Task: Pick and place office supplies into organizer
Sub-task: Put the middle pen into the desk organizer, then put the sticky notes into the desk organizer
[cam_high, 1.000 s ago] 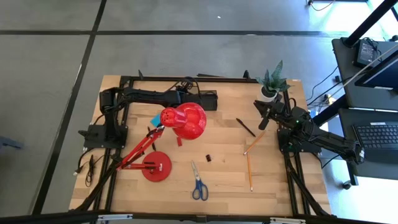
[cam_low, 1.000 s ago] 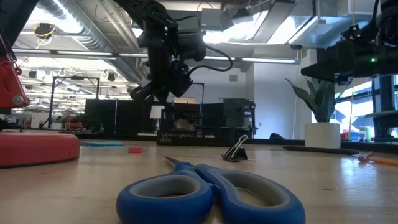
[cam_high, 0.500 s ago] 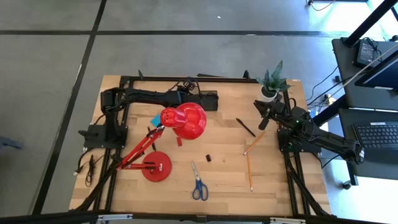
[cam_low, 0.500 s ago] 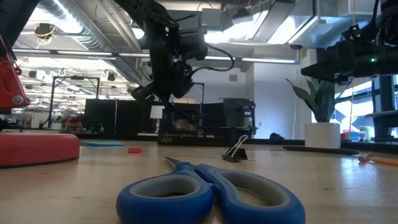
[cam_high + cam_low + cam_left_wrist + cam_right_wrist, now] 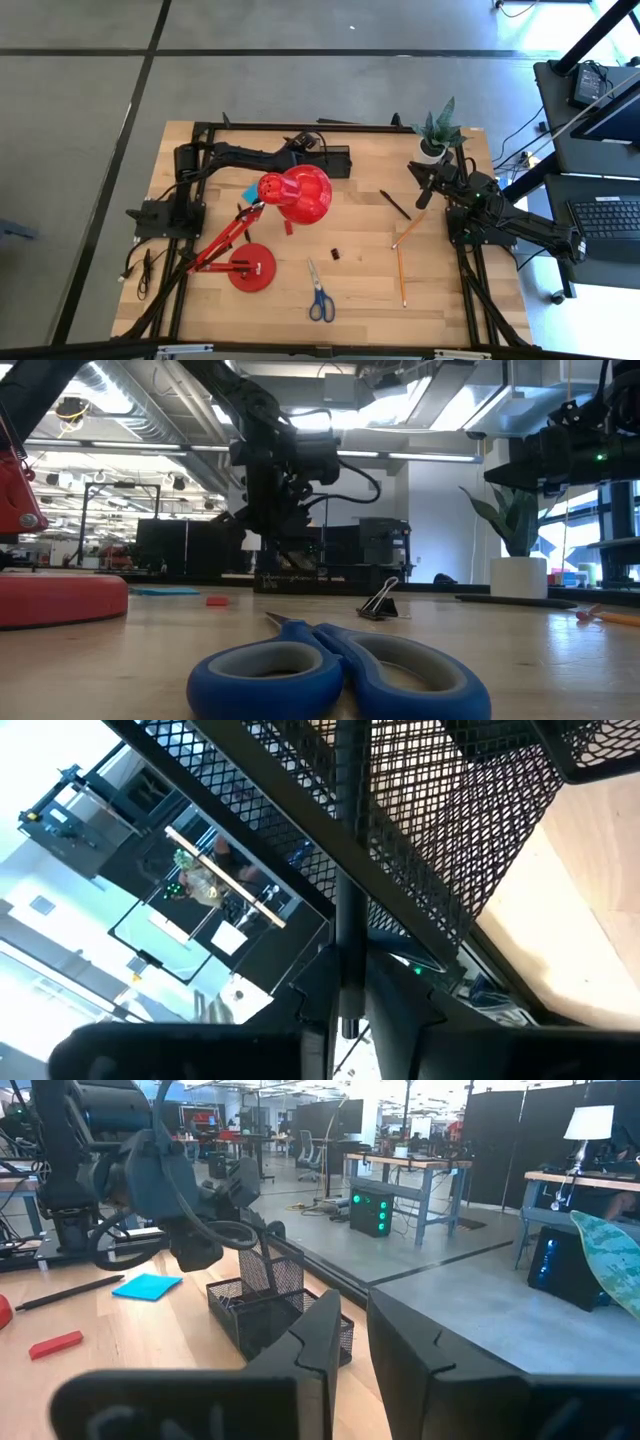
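- Wood-topped table (image 5: 440, 300), pale and planked; two dark arms over it.
- Counts from the high view: one pair of scissors (image 5: 320, 292), two pencils (one (image 5: 408, 230) slanted, the other (image 5: 401, 275) almost straight), one black pen (image 5: 394, 204) lying loose, one tiny black piece (image 5: 336, 254), one blue block (image 5: 249, 192) beside the red lamp (image 5: 295, 192), and one potted plant (image 5: 436, 130).
- Organizer (image 5: 337, 160): one box of black wire mesh, rectangular and upright, standing at the table's far edge, behind the lamp head.
- Scissors had glossy blue loop handles and grey blades. Pencils were thin bare wood. The lamp had a rounded head and a flat round base.
- Left gripper (image 5: 347, 1020) hung right at the organizer. Its fingers were closed around a slim dark rod, seemingly a second pen (image 5: 346, 900), standing against the mesh.
- Right gripper (image 5: 352, 1350) waited near the plant, fingers drawn nearly together with a narrow slit between, holding nothing.
- Only the left wrist view showed the gripped rod.
- Low view showed the tiny black piece as a folded clip with wire arms; from above it was a speck.
- Right wrist view showed the block as a thin flat sheet, plus one small red piece (image 5: 55, 1344).
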Controlling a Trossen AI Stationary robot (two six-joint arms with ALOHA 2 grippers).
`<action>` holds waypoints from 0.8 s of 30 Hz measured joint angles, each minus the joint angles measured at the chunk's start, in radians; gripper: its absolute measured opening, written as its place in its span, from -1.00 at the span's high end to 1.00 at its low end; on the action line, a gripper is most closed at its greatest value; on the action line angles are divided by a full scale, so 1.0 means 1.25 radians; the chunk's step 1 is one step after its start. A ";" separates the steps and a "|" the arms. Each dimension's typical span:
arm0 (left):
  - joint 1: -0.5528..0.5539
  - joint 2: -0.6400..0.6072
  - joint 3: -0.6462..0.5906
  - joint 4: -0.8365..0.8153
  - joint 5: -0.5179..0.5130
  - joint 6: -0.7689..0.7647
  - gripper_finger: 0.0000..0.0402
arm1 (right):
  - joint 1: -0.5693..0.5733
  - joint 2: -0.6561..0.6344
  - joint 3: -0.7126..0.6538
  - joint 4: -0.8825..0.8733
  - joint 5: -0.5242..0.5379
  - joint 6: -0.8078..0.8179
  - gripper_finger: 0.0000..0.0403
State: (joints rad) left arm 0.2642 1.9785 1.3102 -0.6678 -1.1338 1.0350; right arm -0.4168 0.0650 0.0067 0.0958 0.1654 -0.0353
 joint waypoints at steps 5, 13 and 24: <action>0.000 0.000 0.000 0.006 0.000 -0.001 0.70 | 0.000 0.000 0.000 -0.001 0.000 0.000 0.71; -0.001 0.000 0.000 0.009 -0.033 -0.005 0.58 | 0.000 0.000 0.000 -0.002 0.000 0.000 0.71; -0.002 -0.032 0.000 0.006 -0.006 -0.078 0.57 | 0.000 0.000 0.000 -0.003 0.000 0.000 0.71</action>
State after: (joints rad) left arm 0.2619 1.9383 1.3098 -0.6599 -1.1419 0.9372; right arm -0.4168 0.0651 0.0067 0.0925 0.1658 -0.0356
